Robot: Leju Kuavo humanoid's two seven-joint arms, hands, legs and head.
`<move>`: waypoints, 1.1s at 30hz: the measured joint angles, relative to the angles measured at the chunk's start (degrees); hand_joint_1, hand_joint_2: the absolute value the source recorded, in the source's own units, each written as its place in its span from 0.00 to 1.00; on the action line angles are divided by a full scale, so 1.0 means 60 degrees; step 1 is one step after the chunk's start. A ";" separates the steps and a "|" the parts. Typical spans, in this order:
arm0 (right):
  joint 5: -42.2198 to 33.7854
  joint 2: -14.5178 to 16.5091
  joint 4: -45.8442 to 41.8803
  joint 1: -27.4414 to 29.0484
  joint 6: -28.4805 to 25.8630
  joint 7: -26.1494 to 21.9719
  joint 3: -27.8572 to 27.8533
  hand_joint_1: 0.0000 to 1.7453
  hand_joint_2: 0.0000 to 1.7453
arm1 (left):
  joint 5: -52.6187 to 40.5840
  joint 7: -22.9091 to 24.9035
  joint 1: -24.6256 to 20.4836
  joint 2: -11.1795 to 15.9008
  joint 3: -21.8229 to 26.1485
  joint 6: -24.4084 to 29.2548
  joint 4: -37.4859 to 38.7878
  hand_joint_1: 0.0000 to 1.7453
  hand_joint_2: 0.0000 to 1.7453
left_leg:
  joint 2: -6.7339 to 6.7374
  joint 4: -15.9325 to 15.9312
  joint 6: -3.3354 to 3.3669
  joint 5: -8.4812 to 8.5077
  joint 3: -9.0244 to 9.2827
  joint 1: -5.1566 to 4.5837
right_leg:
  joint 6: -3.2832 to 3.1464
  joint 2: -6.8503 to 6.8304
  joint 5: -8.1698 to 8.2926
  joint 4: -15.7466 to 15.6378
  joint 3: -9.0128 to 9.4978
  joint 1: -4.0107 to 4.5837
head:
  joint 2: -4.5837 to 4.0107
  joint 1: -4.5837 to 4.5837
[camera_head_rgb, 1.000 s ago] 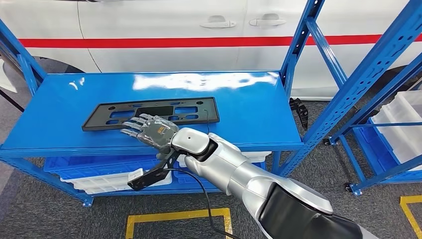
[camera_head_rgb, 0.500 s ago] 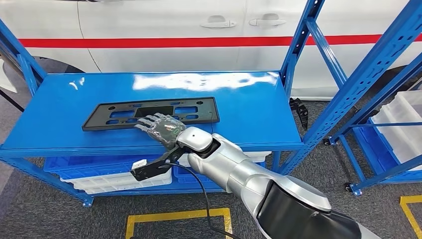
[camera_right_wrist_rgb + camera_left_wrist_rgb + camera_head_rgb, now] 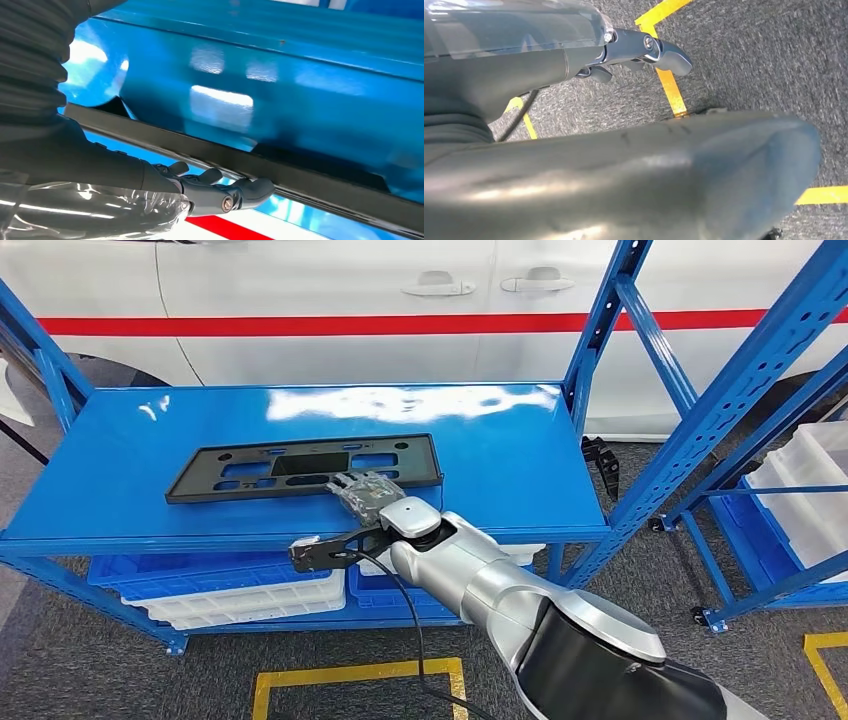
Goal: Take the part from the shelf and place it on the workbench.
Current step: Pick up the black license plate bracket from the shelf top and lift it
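The part (image 3: 300,468) is a flat black rectangular frame with cut-outs, lying on the blue shelf top (image 3: 500,460) left of middle. My right hand (image 3: 365,495) reaches in over the shelf's front edge, fingers stretched out and resting on the part's near long edge, right of its centre. In the right wrist view the dark fingertips (image 3: 250,190) lie against the part's black bar (image 3: 310,180); no closed grip around it is visible. My left hand (image 3: 624,47) hangs by my side above the grey floor and holds nothing.
Blue shelf uprights (image 3: 600,330) stand at the right, with a white car (image 3: 330,300) behind. Blue and white bins (image 3: 230,600) sit under the shelf top. More white bins (image 3: 810,490) fill the rack at the right. Yellow tape (image 3: 350,675) marks the floor.
My right hand has slid rightward along the part's near edge and in toward it, with the fingers now lying on the edge. The part itself has not moved.
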 joint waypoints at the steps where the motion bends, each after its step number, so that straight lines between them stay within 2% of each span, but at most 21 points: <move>1: -0.0007 0.0000 0.0066 -0.0009 -0.0057 0.0046 0.0000 0.00 1.00 | -0.0020 0.0009 -0.0007 -0.0006 -0.0006 0.0000 0.0000 0.00 0.00 | 0.0000 0.0000 0.0000 0.0000 0.0000 0.0000 | 0.0000 0.0000 0.0000 0.0000 0.0000 0.0000 | 0.0000 0.0000; 17: 0.0336 0.0003 0.0648 -0.0511 -0.1201 -0.0054 -0.0053 0.00 1.00 | -0.0145 0.0124 -0.0031 -0.0070 -0.0165 -0.0055 0.0000 0.00 0.00 | 0.0001 0.0002 0.0000 0.0000 0.0000 0.0000 | 0.0000 0.0000 0.0001 0.0001 0.0000 0.0000 | 0.0000 0.0000; 25: 0.0521 0.0024 0.0648 -0.0558 -0.1251 -0.0308 -0.0113 0.00 1.00 | 0.0014 -0.0445 -0.0047 -0.0073 -0.0164 -0.0395 0.0000 0.00 0.00 | 0.0000 0.0002 0.0000 0.0000 -0.0001 0.0000 | 0.0000 0.0000 0.0001 0.0001 0.0000 -0.0001 | 0.0000 0.0000; 33: 0.0590 0.0047 0.0648 -0.0544 -0.1220 -0.0392 -0.0113 0.00 1.00 | 0.0171 -0.0490 -0.0051 -0.0073 -0.0151 -0.0308 0.0000 0.00 0.00 | 0.0000 0.0002 0.0000 0.0000 -0.0001 0.0000 | 0.0000 0.0000 0.0001 0.0001 -0.0001 -0.0001 | 0.0000 0.0000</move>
